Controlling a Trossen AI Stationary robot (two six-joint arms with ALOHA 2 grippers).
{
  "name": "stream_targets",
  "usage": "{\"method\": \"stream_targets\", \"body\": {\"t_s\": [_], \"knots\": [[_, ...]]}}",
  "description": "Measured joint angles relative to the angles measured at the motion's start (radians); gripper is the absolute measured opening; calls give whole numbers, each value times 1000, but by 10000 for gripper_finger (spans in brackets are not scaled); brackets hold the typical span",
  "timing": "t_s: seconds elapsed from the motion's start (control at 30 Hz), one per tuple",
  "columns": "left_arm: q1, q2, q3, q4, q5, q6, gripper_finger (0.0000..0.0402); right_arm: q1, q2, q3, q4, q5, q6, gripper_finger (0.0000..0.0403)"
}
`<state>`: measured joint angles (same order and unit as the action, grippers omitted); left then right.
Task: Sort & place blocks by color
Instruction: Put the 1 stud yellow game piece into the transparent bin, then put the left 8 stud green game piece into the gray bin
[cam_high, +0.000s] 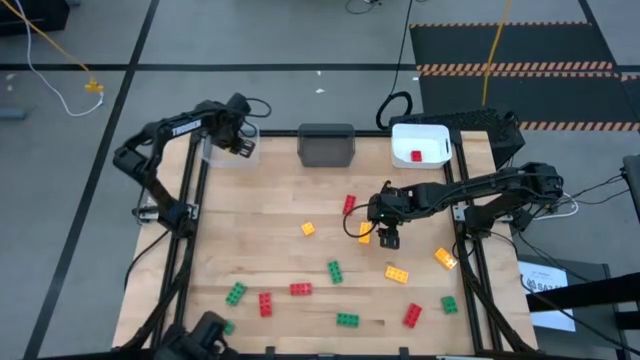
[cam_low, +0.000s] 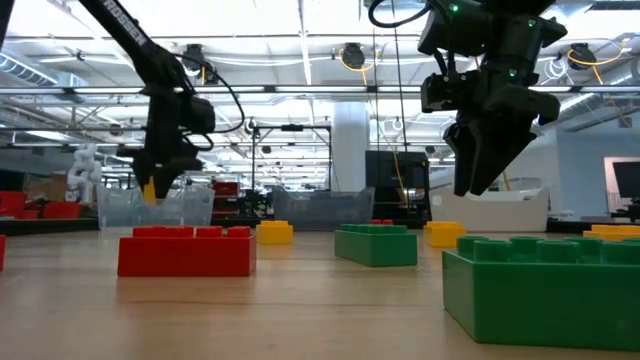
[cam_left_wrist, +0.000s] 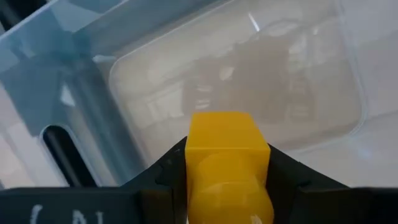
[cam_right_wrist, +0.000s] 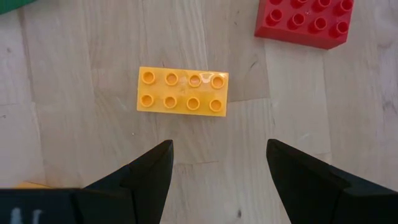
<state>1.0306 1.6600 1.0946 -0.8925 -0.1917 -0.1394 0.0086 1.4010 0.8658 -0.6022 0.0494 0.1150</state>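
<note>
My left gripper (cam_high: 240, 138) hovers over the clear bin (cam_high: 232, 150) at the table's far left corner, shut on a yellow block (cam_left_wrist: 227, 149). My right gripper (cam_high: 388, 236) hangs open above mid-table, fingers pointing down. An orange block (cam_right_wrist: 182, 92) lies flat on the wood, studs up, just left of that gripper (cam_right_wrist: 217, 171) and untouched. Beyond it lies a red block (cam_right_wrist: 305, 22). Several more red, green and orange blocks lie scattered over the near half, such as a green one (cam_high: 335, 270) and an orange one (cam_high: 396, 273). My left gripper pinches the yellow block by two opposite sides (cam_left_wrist: 193, 155) between its two fingers (cam_left_wrist: 165, 171), coming from above. The block is lifted clear and hangs over the clear bin's floor (cam_left_wrist: 298, 93).
A dark grey bin (cam_high: 326, 145) stands at the far edge's middle. To its right a white bin (cam_high: 428, 135) holds a red block (cam_high: 417, 156). Metal rails run along the table's left and right sides. In the low view big green (cam_low: 545, 285) and red (cam_low: 186, 250) blocks sit near the camera.
</note>
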Motion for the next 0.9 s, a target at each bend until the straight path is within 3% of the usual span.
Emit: {"method": "stream_targets", "body": {"t_s": [0.63,0.9], "knots": [[-38,-5,2,0,8,45,246,0,0,0,0,0,0,251],[-80,-15,236,-296,6,59,257,0,0,0,0,0,0,251]]}}
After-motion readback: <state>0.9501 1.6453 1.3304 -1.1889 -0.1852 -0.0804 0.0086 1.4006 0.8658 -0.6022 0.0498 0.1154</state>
